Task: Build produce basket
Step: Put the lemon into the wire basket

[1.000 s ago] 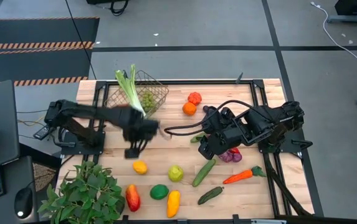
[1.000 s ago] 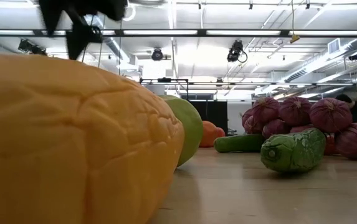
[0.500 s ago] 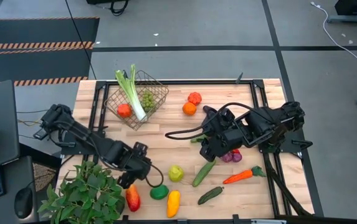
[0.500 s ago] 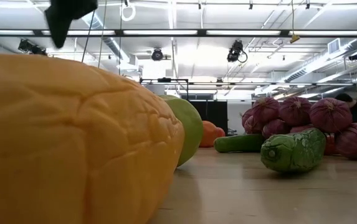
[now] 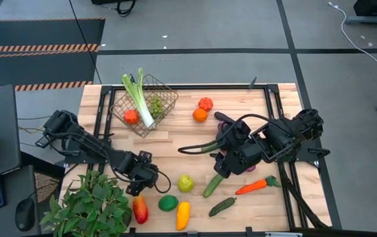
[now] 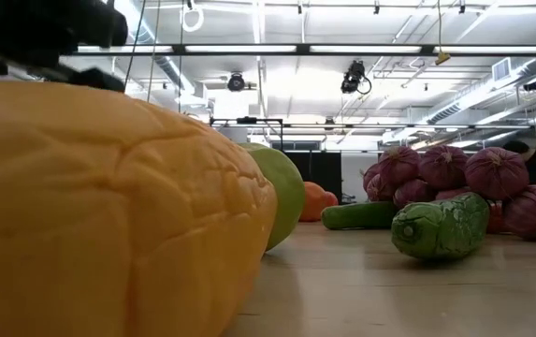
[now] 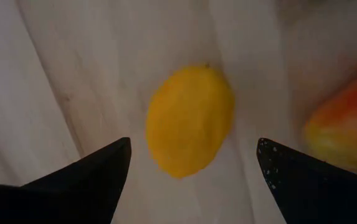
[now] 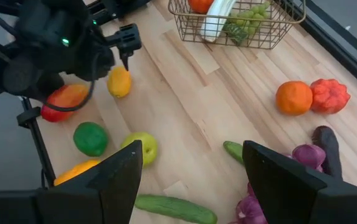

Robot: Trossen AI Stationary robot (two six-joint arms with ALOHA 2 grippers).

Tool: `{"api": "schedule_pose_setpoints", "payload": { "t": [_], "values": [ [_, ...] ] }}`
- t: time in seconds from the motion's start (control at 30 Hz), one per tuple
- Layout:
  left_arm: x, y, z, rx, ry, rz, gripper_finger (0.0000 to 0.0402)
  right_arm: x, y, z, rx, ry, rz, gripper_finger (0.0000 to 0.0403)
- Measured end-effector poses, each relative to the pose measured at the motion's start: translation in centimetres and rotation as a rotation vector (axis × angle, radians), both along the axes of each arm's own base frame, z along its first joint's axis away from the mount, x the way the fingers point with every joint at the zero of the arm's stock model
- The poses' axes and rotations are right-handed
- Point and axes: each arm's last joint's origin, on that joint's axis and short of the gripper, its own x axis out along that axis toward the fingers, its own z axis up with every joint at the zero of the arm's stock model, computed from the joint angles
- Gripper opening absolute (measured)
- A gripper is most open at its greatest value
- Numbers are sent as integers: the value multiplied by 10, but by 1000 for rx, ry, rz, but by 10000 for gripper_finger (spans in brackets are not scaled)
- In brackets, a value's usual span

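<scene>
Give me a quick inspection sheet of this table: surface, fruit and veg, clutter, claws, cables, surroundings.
Surface: wooden table.
Job's things: wire basket holds a celery stalk, green grapes and a red piece; lemon, cucumber and carrot lie loose.
Clutter: leafy plant at one corner.
Claws: left claw open over the lemon; right claw open, empty.
Cables: black cable beside the right arm.
Surroundings: grey floor, striped mats.

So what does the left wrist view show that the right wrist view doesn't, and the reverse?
Only the left wrist: the left end effector's fingers open on either side of the lemon.

Only the right wrist: the basket holding celery and grapes, the orange, the lime, a cucumber, the right end effector.

Both: the lemon, the red-orange piece beside it, the wooden table.
</scene>
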Motion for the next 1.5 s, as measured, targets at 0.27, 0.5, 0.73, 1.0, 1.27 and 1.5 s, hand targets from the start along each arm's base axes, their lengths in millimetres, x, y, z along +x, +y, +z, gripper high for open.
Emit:
{"api": "schedule_pose_setpoints", "payload": {
  "t": [0.27, 0.5, 0.73, 1.0, 1.27, 1.5],
  "values": [
    [4, 2, -19, -52, -98, 13, 354, 0, 0, 0, 24, -10, -31, 279],
    [3, 4, -41, -17, -41, -45, 335, 0, 0, 0, 32, -13, -41, 279],
    [4, 10, -53, -27, 22, -1, 278, 2, -4, 0, 41, -18, -67, 279],
    [30, 24, -14, -16, 25, 106, 220, 5, -11, 0, 33, -15, -83, 279],
    [53, 91, 32, 102, 5, 471, 235, 7, -17, 0, 18, -9, -83, 279],
    [60, 168, 80, 134, -113, 679, 225, 8, -18, 0, 15, -9, -86, 279]
  ]
}}
